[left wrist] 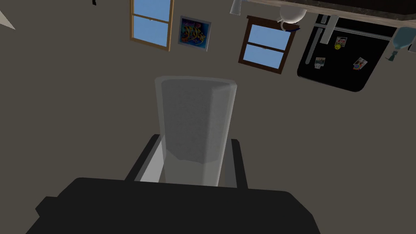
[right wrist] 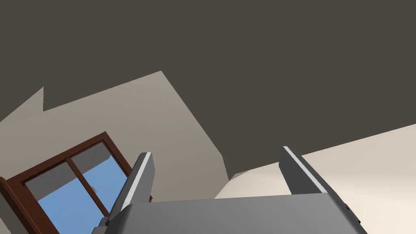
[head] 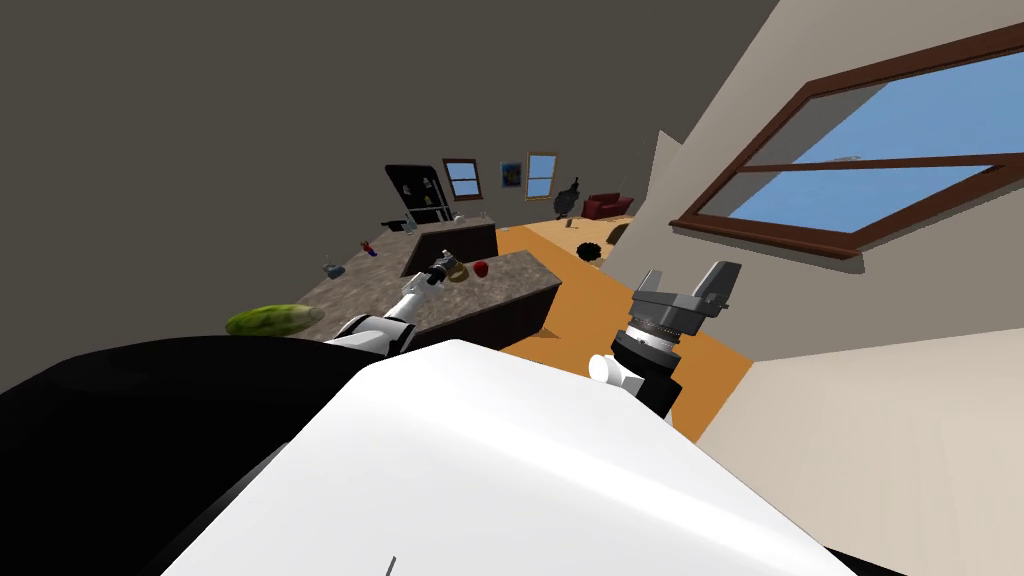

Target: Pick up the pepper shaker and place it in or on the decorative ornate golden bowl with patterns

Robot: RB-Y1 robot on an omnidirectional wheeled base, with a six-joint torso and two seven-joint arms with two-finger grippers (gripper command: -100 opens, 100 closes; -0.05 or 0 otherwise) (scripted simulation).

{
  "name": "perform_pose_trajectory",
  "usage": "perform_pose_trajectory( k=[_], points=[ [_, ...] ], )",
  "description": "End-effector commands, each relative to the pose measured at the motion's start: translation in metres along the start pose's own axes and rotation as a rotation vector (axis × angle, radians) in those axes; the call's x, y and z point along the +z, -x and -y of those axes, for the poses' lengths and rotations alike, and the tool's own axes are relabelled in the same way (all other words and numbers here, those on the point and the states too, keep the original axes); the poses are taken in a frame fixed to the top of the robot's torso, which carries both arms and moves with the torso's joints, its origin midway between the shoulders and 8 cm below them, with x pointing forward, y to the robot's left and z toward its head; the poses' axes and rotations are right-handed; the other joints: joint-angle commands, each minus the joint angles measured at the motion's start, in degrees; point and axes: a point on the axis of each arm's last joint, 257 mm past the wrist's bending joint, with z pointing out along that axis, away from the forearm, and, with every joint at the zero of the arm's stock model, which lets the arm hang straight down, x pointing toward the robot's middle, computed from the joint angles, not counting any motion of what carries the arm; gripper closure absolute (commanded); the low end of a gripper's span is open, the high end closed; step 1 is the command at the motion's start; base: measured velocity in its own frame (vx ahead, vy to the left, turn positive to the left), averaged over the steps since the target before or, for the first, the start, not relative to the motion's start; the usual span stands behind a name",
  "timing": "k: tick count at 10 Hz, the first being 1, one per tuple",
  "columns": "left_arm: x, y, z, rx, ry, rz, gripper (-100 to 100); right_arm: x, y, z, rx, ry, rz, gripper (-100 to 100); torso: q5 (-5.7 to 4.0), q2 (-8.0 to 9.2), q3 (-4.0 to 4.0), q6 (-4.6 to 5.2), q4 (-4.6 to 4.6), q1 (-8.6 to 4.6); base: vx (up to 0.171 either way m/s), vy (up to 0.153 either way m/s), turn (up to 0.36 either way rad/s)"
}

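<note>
While left gripper (head: 439, 267) is clamped on the pepper shaker (left wrist: 195, 122) high on its sides, close by the golden bowl (head: 459, 272), shaker looks light, rigid, smooth (likely slippery), so a mid-body hold seems safer. Right gripper (head: 690, 290) is spread apart, well away from the bowl.

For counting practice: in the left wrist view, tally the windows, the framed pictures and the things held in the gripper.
Windows: 2
Framed pictures: 1
Things held in the left gripper: 1, the shaker
Total: 4
</note>
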Motion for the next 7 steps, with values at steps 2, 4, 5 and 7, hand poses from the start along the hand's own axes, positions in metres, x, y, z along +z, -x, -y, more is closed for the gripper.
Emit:
perform_pose_trajectory(
  k=[2,4,5,7],
  points=[
    [0.003,0.006,-0.010,0.020,0.037,-0.007,100,0.000,0.000,0.000,0.000,0.000,0.000,0,0.00,-0.03,-0.03,-0.02,-0.03,-0.04,0.017,0.110,-0.137],
    [0.004,0.009,-0.016,0.046,0.067,-0.014,100,0.000,0.000,0.000,0.000,0.000,0.000,0,-0.06,0.04,0.00,-0.04,-0.04,-0.30,-0.001,0.069,-0.095],
    [0.005,0.009,-0.018,0.056,0.075,-0.015,100,0.000,0.000,0.000,0.000,0.000,0.000,0,-0.09,0.06,0.01,-0.02,-0.03,-0.32,-0.003,0.078,-0.115],
    [0.005,0.012,-0.022,0.086,0.101,-0.018,100,0.000,0.000,0.000,0.000,0.000,0.000,0,-0.13,0.06,0.01,-0.02,-0.03,-0.34,-0.020,0.063,-0.127]
  ],
)
